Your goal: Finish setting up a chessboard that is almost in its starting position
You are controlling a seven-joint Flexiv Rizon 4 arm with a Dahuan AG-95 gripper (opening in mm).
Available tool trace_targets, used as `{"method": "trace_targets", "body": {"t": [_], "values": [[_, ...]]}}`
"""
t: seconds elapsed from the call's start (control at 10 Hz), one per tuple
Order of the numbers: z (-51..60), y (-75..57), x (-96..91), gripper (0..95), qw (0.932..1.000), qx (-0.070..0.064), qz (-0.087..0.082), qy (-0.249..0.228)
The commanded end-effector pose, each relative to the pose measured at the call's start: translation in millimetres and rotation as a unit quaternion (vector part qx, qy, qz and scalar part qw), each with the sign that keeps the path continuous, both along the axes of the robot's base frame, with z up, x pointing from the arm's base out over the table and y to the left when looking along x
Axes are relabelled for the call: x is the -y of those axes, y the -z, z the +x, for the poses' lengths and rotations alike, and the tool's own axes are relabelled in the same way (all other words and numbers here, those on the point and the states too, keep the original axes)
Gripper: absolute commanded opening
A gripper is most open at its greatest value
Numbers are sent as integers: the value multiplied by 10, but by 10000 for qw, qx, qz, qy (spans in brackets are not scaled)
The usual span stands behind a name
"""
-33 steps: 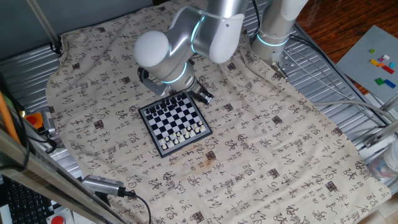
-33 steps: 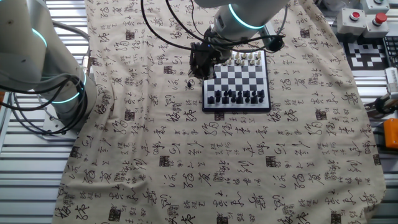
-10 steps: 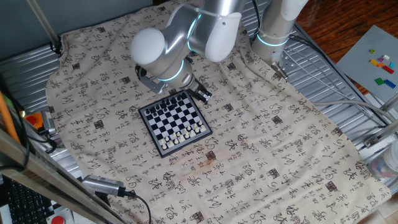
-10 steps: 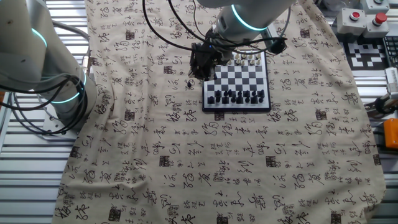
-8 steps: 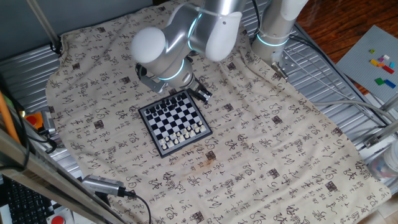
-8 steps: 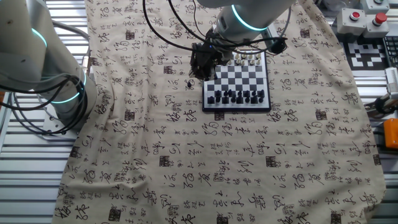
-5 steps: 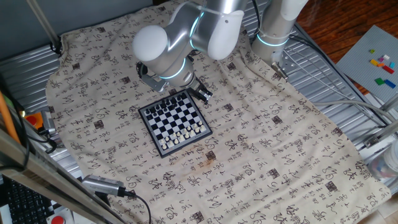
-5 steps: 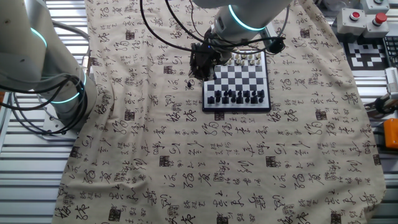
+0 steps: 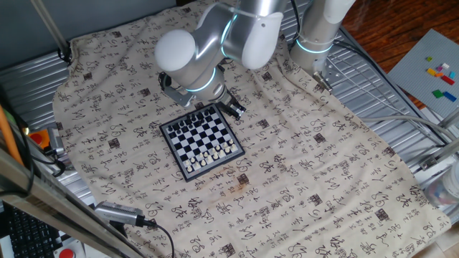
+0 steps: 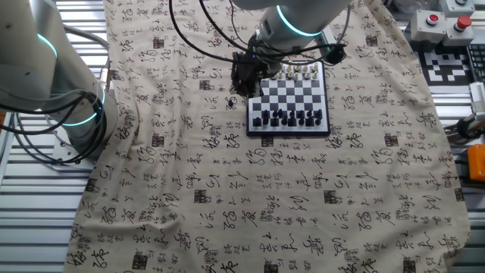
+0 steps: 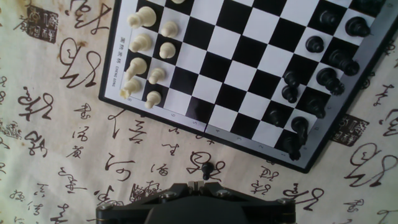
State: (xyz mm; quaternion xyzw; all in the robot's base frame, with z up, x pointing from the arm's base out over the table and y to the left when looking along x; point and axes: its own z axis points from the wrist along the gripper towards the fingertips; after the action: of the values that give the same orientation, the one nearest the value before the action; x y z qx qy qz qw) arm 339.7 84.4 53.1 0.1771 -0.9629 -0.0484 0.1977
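Printed cloth (image 10: pixel 227 189) gives you open room on every side of the chessboard (image 11: pixel 236 74). One black pawn (image 11: pixel 207 168) sits off the board on the cloth, just beside its edge. Your gripper (image 10: pixel 242 85) hovers there; whether its jaws are parted or closed cannot be told.

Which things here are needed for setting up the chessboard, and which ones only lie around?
Needed: board, white pieces, black pieces, stray black piece on the cloth.
Only lying around: second arm, red buttons, coloured bricks.
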Motion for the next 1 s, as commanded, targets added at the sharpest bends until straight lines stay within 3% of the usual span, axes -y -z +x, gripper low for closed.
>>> {"method": "trace_targets", "body": {"t": [0.1, 1.0], "values": [[0, -3, -1, 0, 10000, 1, -5, -1], [-4, 10, -17, 0, 9999, 125, -15, 29]]}}
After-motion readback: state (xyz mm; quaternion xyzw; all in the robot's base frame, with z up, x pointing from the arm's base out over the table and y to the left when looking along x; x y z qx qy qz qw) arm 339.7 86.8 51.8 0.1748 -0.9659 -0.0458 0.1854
